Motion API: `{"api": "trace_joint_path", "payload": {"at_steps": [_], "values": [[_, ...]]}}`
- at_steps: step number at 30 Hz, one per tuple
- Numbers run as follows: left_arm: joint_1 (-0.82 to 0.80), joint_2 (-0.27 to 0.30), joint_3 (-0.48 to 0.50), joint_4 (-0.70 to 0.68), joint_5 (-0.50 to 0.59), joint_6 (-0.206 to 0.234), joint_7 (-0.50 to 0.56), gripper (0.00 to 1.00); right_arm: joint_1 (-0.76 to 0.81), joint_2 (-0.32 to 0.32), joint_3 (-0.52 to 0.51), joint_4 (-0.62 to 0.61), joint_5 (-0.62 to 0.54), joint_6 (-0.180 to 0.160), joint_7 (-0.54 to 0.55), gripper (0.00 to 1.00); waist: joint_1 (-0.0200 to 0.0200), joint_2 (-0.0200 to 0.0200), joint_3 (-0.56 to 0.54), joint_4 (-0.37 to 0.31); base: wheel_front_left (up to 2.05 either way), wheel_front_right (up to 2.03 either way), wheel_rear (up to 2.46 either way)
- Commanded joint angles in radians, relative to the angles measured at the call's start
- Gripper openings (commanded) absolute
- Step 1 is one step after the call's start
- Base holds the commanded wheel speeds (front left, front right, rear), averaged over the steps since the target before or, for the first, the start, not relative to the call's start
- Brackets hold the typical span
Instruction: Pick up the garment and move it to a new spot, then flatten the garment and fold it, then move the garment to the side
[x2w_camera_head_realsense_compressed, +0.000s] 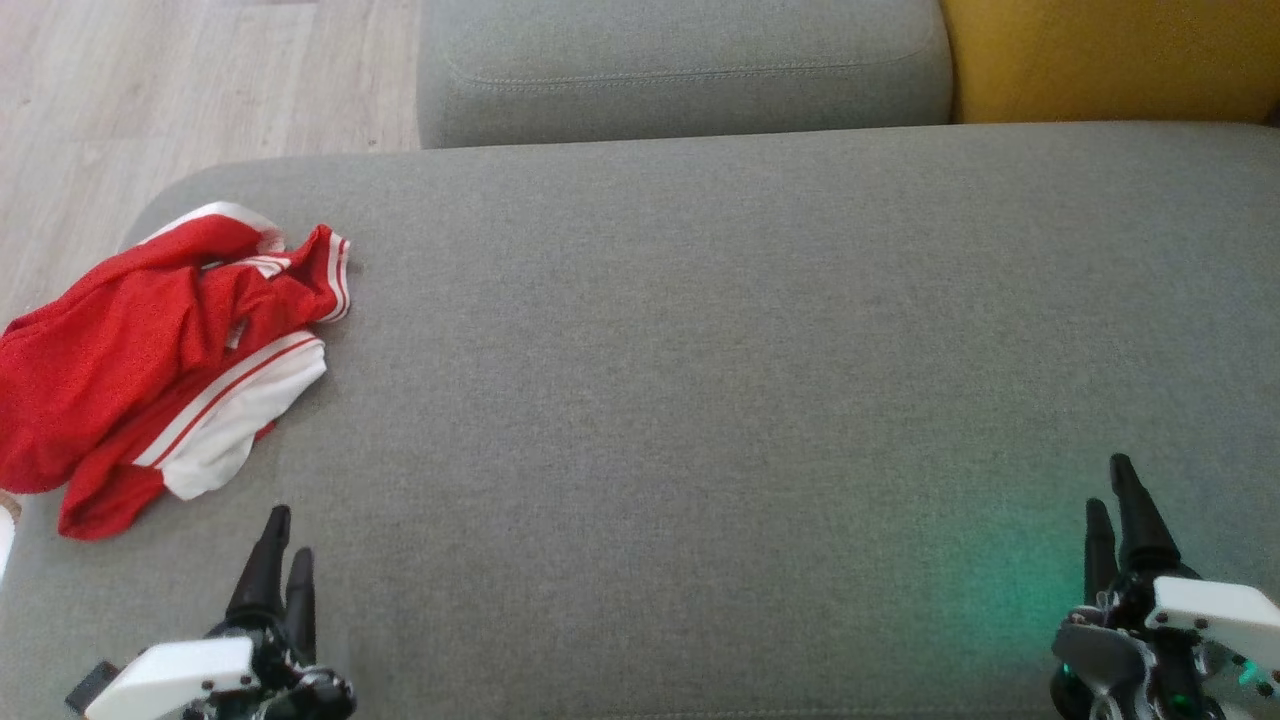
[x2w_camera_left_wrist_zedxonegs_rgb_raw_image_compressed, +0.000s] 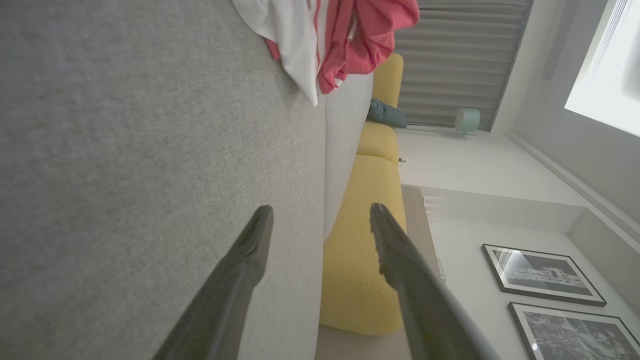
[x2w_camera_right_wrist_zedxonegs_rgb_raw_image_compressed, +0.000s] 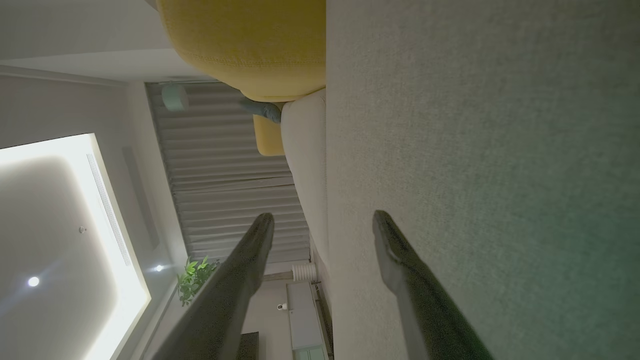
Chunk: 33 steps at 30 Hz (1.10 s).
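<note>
The left gripper (x2w_camera_head_realsense_compressed: 291, 532), with two long dark fingers and a white wrist cover, sits low on the robot's left side. Its fingers point forward and stand apart, with nothing between them. The right gripper (x2w_camera_head_realsense_compressed: 1108, 482), with dark fingers and a white and grey wrist, sits low on the right side. Its fingers stand apart too and hold nothing. The two grippers are far from each other.

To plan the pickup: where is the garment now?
In the head view, the garment lies crumpled at the left edge of the grey cushion, just beyond the left gripper.
</note>
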<state>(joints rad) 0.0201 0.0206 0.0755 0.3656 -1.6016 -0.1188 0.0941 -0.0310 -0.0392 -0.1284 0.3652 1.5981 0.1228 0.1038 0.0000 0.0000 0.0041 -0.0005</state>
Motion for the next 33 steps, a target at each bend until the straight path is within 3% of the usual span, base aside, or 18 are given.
{"api": "trace_joint_path", "payload": {"at_steps": [1,17,33], "values": [[-0.052,0.007,0.002,-0.036,0.01,-0.003,-0.003,1.0,-0.051,-0.004,0.006,-0.037,-0.008,0.0,-0.007,1.0,0.0,0.0,0.0,0.0,0.0,0.0,0.0],[-0.068,0.009,0.01,-0.042,0.23,0.0,-0.05,1.0,-0.094,-0.02,0.075,-0.011,-0.203,0.001,-0.058,1.0,0.0,0.0,0.004,-0.001,0.0,0.0,0.0],[-0.085,0.016,-0.017,-0.046,0.475,0.036,-0.097,1.0,-0.128,-0.011,0.101,0.036,-0.444,0.002,-0.105,1.0,0.0,0.0,0.011,-0.006,0.0,0.0,0.0]]}}
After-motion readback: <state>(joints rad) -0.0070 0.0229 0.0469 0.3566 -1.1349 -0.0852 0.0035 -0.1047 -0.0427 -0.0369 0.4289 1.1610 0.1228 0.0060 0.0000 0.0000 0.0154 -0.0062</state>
